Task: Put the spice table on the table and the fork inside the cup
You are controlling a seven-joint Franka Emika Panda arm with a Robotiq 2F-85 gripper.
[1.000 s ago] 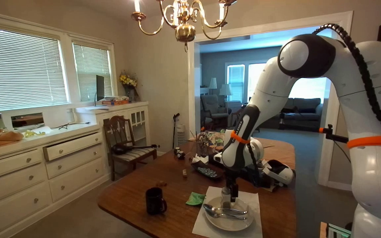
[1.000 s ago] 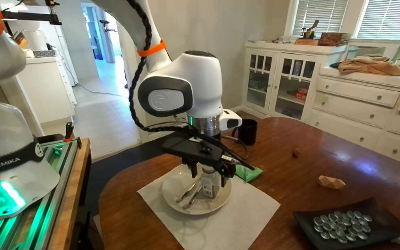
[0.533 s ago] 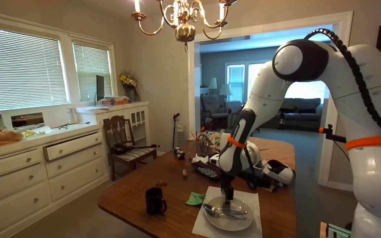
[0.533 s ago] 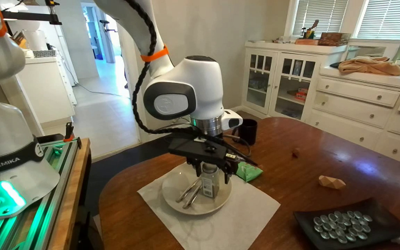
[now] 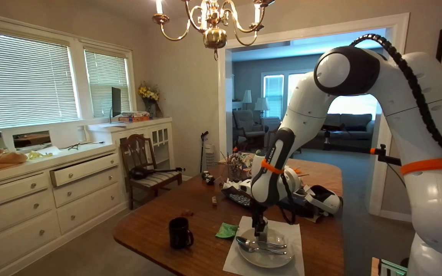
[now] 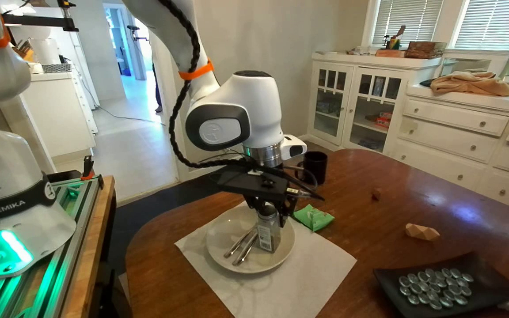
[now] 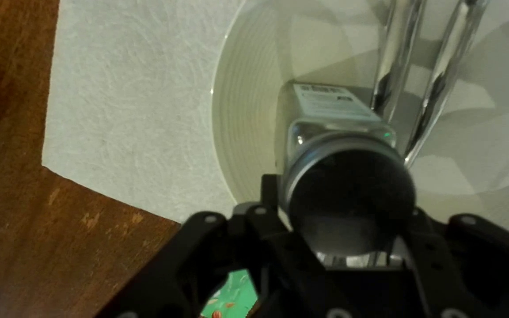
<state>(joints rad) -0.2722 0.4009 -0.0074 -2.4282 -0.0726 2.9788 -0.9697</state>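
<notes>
The spice jar (image 6: 267, 236), clear with a dark lid (image 7: 351, 190), stands upright on the white plate (image 6: 220, 238). My gripper (image 6: 272, 217) is shut on its upper part from above, one finger (image 7: 270, 190) pressed to the side of the lid; the far finger is mostly hidden. Two slim metal utensils (image 6: 245, 249) lie beside the jar on the plate. At least one has a spoon-like bowl, and I cannot tell which is the fork. The cup, a black mug (image 5: 178, 233), stands upright on the brown table (image 5: 155, 230), apart from the plate.
Under the plate lies a white sheet (image 6: 303, 282). A green packet (image 6: 314, 217) sits close to the gripper. Elsewhere on the table are a faceted wooden piece (image 6: 421, 232), a black tray (image 6: 497, 287) of glass pebbles and a white headset (image 5: 326, 199).
The gripper came down and shifted slightly over the jar, and its fingers, wide apart around the jar before, have closed in against it. Jar, utensils and mug stay where they were.
</notes>
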